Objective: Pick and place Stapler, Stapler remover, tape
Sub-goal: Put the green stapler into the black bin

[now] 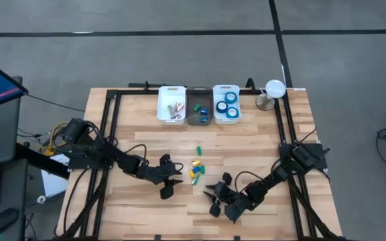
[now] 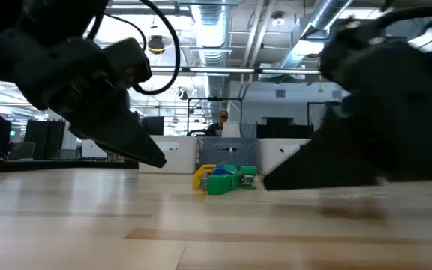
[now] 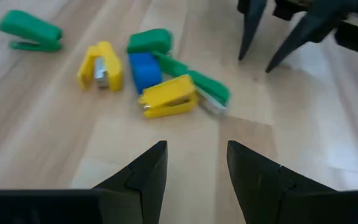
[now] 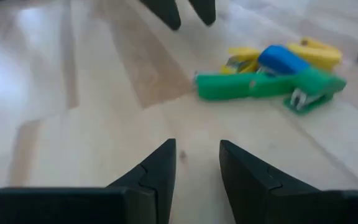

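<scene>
Near the table's front edge the right gripper hovers with fingers parted, empty; the left gripper, at its ten o'clock, is likewise open and empty. Between them lies the stapler cluster — farther off, blue tape rolls fill the right-hand bin.

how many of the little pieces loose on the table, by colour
green: 3
yellow: 2
blue: 1
total: 6, going by the left wrist view; one green lies apart from the cluster
</scene>
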You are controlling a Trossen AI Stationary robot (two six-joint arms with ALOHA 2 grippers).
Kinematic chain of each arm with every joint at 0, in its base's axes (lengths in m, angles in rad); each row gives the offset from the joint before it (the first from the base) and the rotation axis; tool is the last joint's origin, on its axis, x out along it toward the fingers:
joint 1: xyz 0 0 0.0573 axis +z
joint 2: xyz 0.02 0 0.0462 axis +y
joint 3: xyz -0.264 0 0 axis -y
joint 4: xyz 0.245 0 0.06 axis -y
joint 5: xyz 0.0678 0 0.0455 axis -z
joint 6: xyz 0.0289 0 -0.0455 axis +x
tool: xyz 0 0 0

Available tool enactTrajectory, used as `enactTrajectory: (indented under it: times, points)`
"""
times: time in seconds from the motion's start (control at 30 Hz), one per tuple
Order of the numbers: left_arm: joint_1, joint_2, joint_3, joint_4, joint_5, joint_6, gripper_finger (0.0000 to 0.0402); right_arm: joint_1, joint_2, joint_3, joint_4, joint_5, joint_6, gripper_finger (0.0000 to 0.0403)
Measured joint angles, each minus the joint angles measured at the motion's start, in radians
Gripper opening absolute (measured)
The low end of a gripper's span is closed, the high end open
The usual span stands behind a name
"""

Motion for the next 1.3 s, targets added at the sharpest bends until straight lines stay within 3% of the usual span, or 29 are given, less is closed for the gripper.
enactTrajectory:
  times: [0.3, 0.6, 0.7, 0.8, 0.9, 1.1, 1.2, 1.3]
  points:
    - [0.097, 0.009, 0.0, -0.038, -0.019, 0.005, 0.0158, -0.107, 0.012, 0.006, -0.008, -0.037, 0.12, 0.0116]
    - [0.117, 0.009, -0.015, -0.098, -0.009, 0.035, 0.0158, -0.108, 0.004, 0.013, -0.143, -0.064, 0.3, 0.0092]
    - [0.118, 0.008, -0.016, -0.097, 0.016, 0.064, 0.0158, -0.113, -0.021, 0.02, -0.155, -0.132, 0.299, 0.008]
    - [0.115, 0.006, -0.017, -0.097, 0.04, 0.123, 0.0158, -0.104, -0.079, 0.033, -0.178, -0.248, 0.191, 0.0075]
    - [0.115, 0.001, -0.017, -0.099, 0.053, 0.179, 0.0158, -0.08, -0.197, 0.05, -0.17, -0.3, -0.039, 0.0074]
    - [0.128, -0.041, -0.017, -0.101, 0.055, 0.221, 0.0158, -0.175, -0.437, 0.05, -0.21, -0.121, -0.188, 0.0071]
    - [0.156, -0.082, -0.017, -0.101, 0.05, 0.281, 0.0158, -0.224, -0.481, 0.052, -0.247, -0.13, -0.214, 0.0059]
    - [0.185, -0.134, -0.017, -0.118, 0.049, 0.294, 0.0158, -0.314, -0.484, 0.053, -0.306, -0.209, -0.21, 0.0042]
